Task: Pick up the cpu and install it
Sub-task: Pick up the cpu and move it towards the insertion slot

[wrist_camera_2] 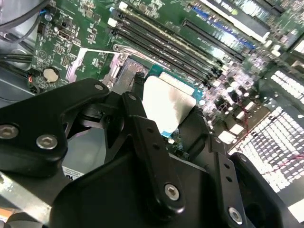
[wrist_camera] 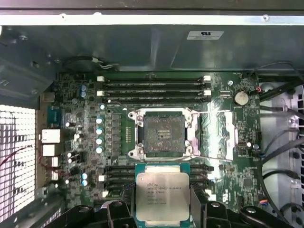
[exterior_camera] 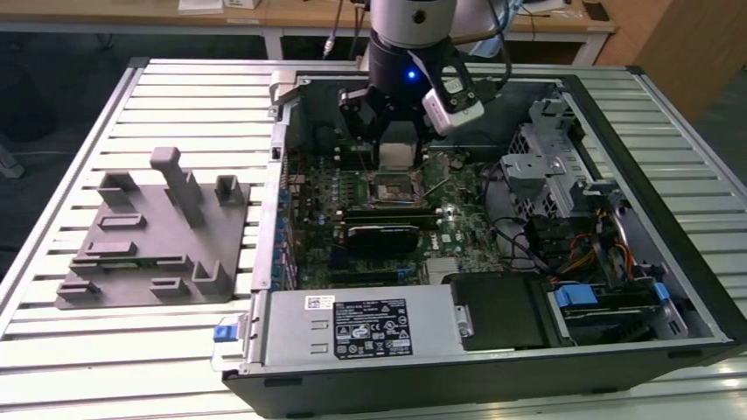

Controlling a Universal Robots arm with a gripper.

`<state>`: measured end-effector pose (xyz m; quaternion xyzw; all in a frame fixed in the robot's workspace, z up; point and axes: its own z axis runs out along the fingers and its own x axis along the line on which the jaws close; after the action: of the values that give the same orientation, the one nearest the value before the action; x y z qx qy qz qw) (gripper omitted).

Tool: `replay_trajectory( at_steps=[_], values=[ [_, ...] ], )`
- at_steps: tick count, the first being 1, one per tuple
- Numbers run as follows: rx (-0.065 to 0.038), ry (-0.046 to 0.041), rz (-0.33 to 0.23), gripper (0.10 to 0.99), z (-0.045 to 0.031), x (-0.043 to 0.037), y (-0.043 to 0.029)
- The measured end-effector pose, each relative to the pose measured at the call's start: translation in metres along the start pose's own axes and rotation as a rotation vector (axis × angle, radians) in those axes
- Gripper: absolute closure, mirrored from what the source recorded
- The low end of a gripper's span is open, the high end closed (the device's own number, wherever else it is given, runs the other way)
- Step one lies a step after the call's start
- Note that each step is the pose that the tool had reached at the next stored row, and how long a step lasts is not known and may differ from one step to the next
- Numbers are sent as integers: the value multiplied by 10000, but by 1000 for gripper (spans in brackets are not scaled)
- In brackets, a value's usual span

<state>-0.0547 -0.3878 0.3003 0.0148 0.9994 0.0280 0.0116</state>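
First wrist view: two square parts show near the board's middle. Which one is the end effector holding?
The pale silver metal-topped square cpu, clamped in the black end effector; the dark, black-framed square socket sits empty on the green motherboard.

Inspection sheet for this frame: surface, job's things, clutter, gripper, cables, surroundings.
Surface: slatted metal table carrying an open PC case.
Job's things: cpu held in the gripper, silver top showing, not yet seated; socket empty, its cover swung open.
Clutter: grey fixture on the table, at the exterior view's left of the case.
Gripper: gripper shut on the cpu, over the motherboard inside the case.
Cables: wire bundle inside the case at the exterior view's right, apart from the socket.
Surroundings: wooden desk behind the table.
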Motion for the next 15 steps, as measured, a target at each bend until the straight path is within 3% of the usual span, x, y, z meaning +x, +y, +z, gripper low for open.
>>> replay_trajectory(
  at_steps=[15],
  values=[
    [-1,8,-7,545,272,-26,246]
  ],
)
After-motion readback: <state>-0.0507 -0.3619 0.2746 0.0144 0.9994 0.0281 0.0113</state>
